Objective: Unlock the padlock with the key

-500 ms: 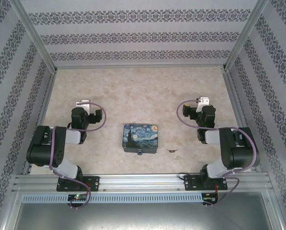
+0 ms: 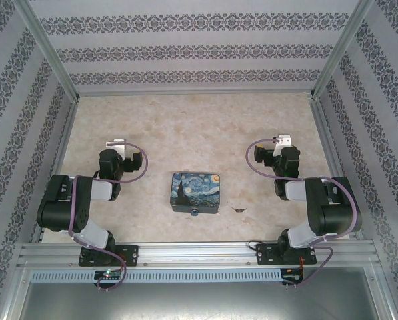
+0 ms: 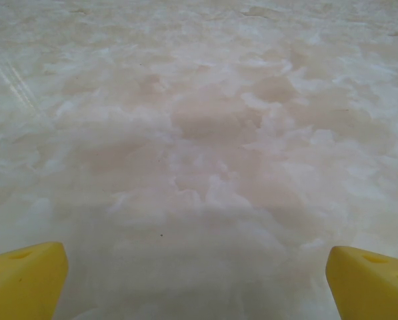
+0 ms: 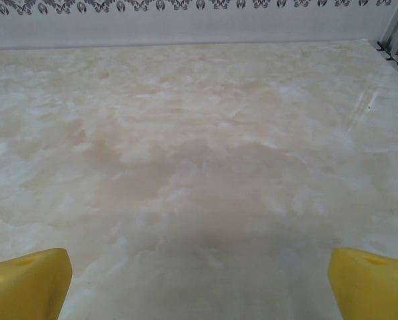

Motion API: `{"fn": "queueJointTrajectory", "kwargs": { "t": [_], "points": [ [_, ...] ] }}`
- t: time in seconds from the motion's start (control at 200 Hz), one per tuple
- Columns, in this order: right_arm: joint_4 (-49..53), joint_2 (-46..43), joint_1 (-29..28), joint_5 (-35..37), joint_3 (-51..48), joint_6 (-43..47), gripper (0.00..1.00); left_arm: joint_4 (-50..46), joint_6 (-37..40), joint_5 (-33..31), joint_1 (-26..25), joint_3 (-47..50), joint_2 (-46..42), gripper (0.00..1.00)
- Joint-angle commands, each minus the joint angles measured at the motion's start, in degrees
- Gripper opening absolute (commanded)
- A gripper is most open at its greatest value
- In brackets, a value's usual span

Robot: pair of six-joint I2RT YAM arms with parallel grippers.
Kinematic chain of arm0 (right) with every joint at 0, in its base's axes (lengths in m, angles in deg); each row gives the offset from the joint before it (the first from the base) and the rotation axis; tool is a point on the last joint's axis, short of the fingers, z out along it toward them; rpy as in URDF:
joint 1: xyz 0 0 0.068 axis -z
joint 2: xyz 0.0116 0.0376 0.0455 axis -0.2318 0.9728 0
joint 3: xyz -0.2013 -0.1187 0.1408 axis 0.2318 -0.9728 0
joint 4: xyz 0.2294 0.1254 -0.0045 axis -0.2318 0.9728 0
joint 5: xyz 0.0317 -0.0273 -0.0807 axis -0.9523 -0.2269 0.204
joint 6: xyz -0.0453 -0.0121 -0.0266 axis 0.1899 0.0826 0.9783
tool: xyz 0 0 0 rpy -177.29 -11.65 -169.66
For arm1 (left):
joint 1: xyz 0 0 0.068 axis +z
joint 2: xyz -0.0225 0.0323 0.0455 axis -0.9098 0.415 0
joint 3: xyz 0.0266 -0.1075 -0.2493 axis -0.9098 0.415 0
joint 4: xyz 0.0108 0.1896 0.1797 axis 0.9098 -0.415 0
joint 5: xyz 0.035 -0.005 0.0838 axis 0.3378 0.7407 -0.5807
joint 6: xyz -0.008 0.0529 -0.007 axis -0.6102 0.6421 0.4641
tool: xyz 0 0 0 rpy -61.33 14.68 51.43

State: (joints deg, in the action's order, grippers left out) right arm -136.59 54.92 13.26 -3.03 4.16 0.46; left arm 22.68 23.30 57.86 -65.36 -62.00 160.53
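Observation:
The tiny blue-teal padlock [image 2: 195, 213] hangs at the near front edge of the night-sky tin box [image 2: 196, 191], mid-table. A small dark key [image 2: 239, 209] lies flat on the table just right of the box. My left gripper [image 3: 197, 283] is open, its yellow fingertips [image 3: 22, 280] wide apart over bare marbled table. The right gripper [image 4: 199, 283] is open too, yellow fingertips [image 4: 25, 283] spread with nothing between them. Both arms sit folded, the left arm [image 2: 109, 170] left of the box and the right arm [image 2: 282, 167] right of it, each well away from the padlock and key.
Patterned walls and aluminium frame posts [image 2: 49, 53] enclose the marbled table [image 2: 192, 127]. A metal rail [image 2: 199, 253] runs along the near edge at the arm bases. Purple cables [image 2: 142, 167] loop off both arms.

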Motion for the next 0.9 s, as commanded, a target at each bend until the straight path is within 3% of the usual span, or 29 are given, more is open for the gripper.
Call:
{"fn": "queueJointTrajectory", "kwargs": {
  "t": [0.0,0.68,0.804,0.894],
  "points": [
    [-1.72,-0.58,-0.12,0.25,0.48,1.02,0.98,1.46,1.00,0.64,0.58,-1.10,-0.24,1.00],
    [-1.46,-0.41,0.75,-1.36,0.66,0.25,0.98,1.33,0.93,1.12,0.65,-1.24,-0.31,1.00],
    [-1.31,-2.26,0.76,1.09,0.28,-0.69,0.98,-2.54,1.48,2.69,0.67,-2.59,-2.26,1.00],
    [5.74,-7.28,0.76,2.10,1.33,-1.13,0.98,-9.48,0.70,1.01,0.67,-4.82,-5.27,1.00]
  ]
}}
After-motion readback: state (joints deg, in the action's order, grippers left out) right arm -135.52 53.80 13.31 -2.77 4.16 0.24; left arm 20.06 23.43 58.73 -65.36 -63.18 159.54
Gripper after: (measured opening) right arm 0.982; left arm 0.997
